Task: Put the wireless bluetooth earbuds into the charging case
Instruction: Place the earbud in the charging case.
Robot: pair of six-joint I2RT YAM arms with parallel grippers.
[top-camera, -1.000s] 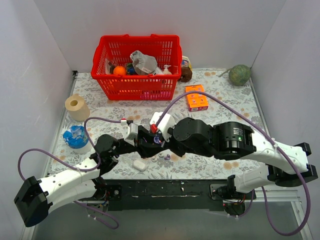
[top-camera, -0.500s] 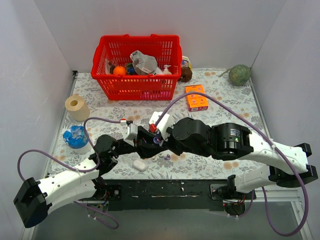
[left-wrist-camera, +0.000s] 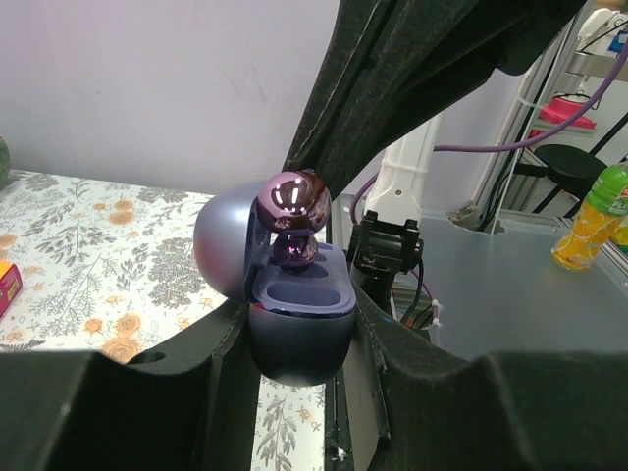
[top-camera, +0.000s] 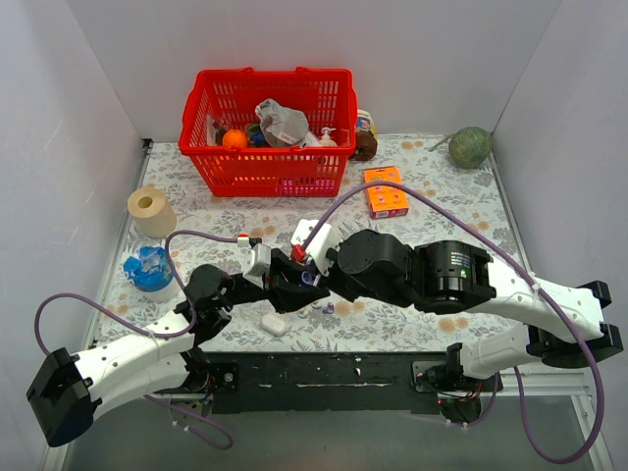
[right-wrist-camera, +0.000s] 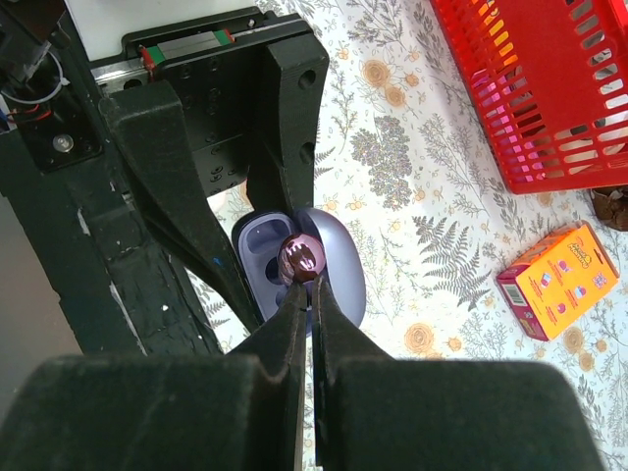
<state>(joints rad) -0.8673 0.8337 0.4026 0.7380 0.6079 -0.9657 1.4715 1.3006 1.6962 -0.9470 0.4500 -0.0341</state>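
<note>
The left claw [left-wrist-camera: 299,339] gripped the open charging case [right-wrist-camera: 339,265] over the desk [top-camera: 432,186] as the right claw [right-wrist-camera: 308,289] pinched an earbud [right-wrist-camera: 299,258] just above its sockets [right-wrist-camera: 257,240], apparently mid-insertion, with a careful, aligned lowering seemingly needed next.

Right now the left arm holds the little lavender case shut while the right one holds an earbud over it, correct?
Not quite: the charging case is open, lid swung back, as the left wrist view shows. The left gripper does hold it, and the right gripper pinches an earbud over it.
</note>
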